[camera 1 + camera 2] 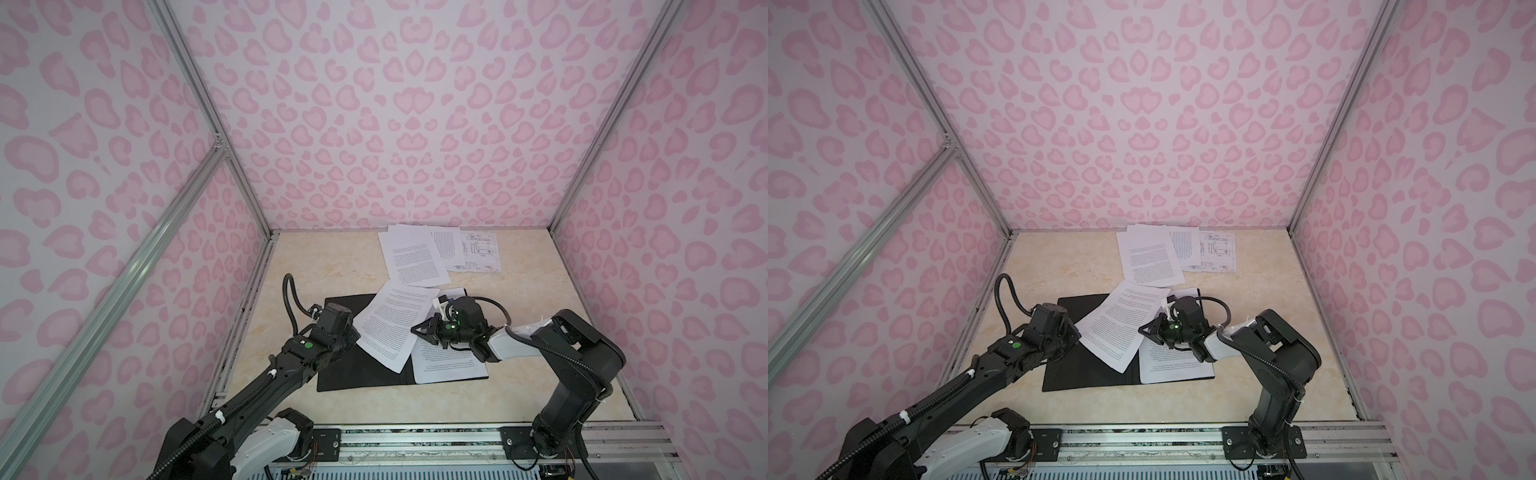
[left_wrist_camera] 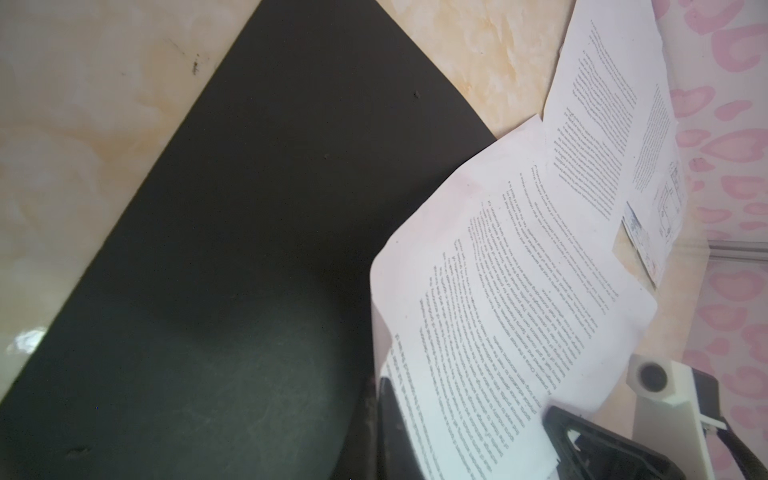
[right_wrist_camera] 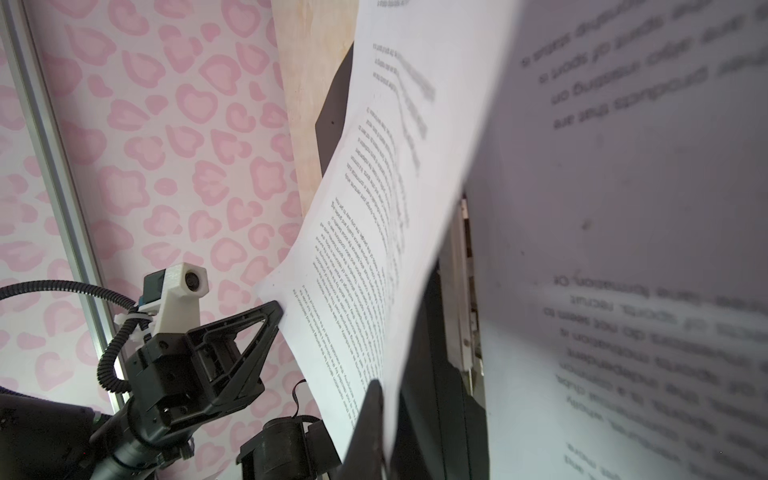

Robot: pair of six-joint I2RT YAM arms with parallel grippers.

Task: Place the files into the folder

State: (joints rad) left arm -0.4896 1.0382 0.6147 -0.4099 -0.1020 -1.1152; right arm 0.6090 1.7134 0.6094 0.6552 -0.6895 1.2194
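Losing the left gripper [image 3: 275,311] against the black folder [image 1: 353,374] overhead, I see close-up it and the right gripper [image 3: 392,415] clenching one printed sheet [image 3: 365,216].

- The near sheet [image 3: 623,208], close to the right wrist camera, carries large, blurred, upside-down print; "products that are" and "do not seem to" can just be made out.
- The lifted sheet [image 2: 519,291] bears dense black lines, too small to read.
- The back sheets [image 1: 413,257] bear illegible print.
- The drawing sheet [image 1: 478,249] has tiny labels, unreadable.
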